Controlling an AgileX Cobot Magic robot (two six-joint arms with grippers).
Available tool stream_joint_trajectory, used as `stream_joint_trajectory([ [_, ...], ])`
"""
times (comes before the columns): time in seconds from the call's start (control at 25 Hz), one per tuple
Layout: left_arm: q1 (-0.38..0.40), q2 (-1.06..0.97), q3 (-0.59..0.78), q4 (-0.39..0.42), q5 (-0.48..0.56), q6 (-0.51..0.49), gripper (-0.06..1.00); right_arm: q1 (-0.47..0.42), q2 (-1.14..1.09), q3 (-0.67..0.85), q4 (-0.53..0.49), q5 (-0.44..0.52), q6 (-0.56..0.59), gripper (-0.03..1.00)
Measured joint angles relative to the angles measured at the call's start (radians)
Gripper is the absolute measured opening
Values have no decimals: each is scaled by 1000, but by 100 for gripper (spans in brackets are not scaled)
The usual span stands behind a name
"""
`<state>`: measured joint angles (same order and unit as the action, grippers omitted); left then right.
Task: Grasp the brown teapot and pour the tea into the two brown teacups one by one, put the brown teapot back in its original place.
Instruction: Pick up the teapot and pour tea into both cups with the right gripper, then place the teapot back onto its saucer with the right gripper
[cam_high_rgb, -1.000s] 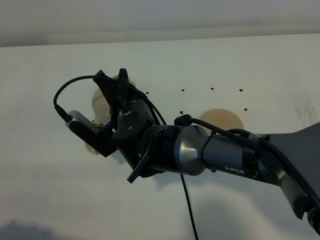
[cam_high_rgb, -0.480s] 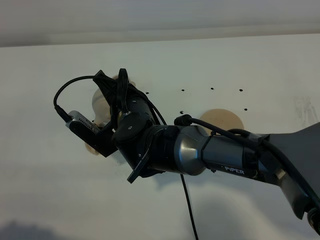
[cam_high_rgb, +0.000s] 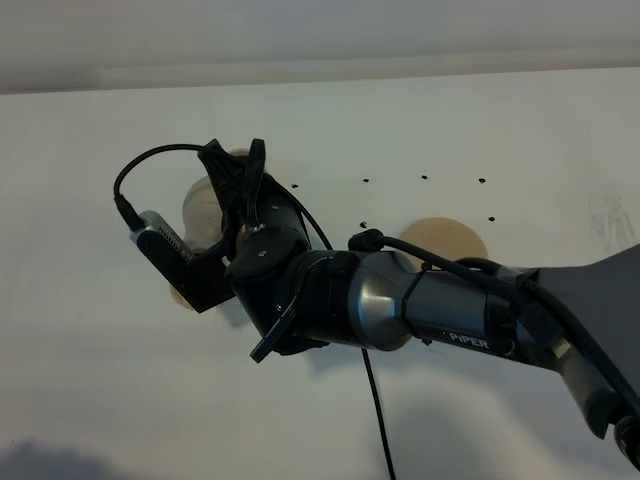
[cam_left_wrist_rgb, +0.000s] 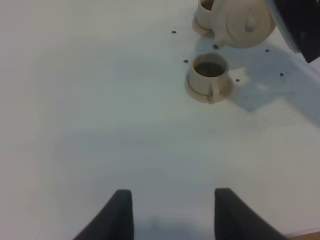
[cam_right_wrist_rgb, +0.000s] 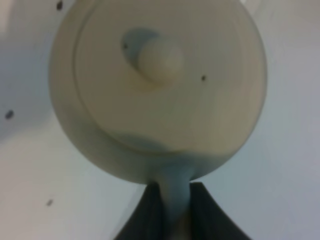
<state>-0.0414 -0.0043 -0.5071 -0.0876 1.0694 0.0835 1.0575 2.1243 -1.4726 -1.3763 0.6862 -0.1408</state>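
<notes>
My right gripper (cam_right_wrist_rgb: 172, 212) is shut on the loop handle of the brown teapot (cam_right_wrist_rgb: 157, 85). In the exterior view the right arm reaches across to the left, with the gripper (cam_high_rgb: 228, 185) holding the teapot (cam_high_rgb: 203, 205) above the table. In the left wrist view the teapot (cam_left_wrist_rgb: 245, 22) hangs close to both cups. The near brown teacup (cam_left_wrist_rgb: 209, 75) stands on its saucer with dark tea in it. The other teacup (cam_left_wrist_rgb: 202, 12) is partly hidden behind the pot. The big round saucer (cam_high_rgb: 443, 240) lies bare. My left gripper (cam_left_wrist_rgb: 172, 215) is open and empty, well above the table.
The right arm's dark wrist and cable (cam_high_rgb: 330, 290) cover most of the cups in the exterior view; only tan edges (cam_high_rgb: 181, 294) show. Small dark dots (cam_high_rgb: 424, 178) mark the white table. The right arm (cam_left_wrist_rgb: 300, 25) fills the left wrist view's corner.
The right wrist has rolled a little and its camera has risen slightly, so the teapot has shifted a little. The left gripper's earlier state is not shown.
</notes>
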Motion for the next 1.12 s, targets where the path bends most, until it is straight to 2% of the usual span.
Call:
stream_joint_trajectory([
  [0.24,0,0,0,0,0,0,36,-15,0,-4,41,-4,113,9],
  [0.48,0,0,0,0,0,0,36,-38,-21,-30,148,-1,274,9],
  [0.64,0,0,0,0,0,0,36,-58,-80,-35,336,21,349,9],
  [0.8,0,0,0,0,0,0,36,-78,-125,-35,562,104,395,9],
  [0.92,0,0,0,0,0,0,36,-82,-141,-34,724,144,393,9],
  [1.12,0,0,0,0,0,0,36,-83,-149,-4,928,136,346,9],
])
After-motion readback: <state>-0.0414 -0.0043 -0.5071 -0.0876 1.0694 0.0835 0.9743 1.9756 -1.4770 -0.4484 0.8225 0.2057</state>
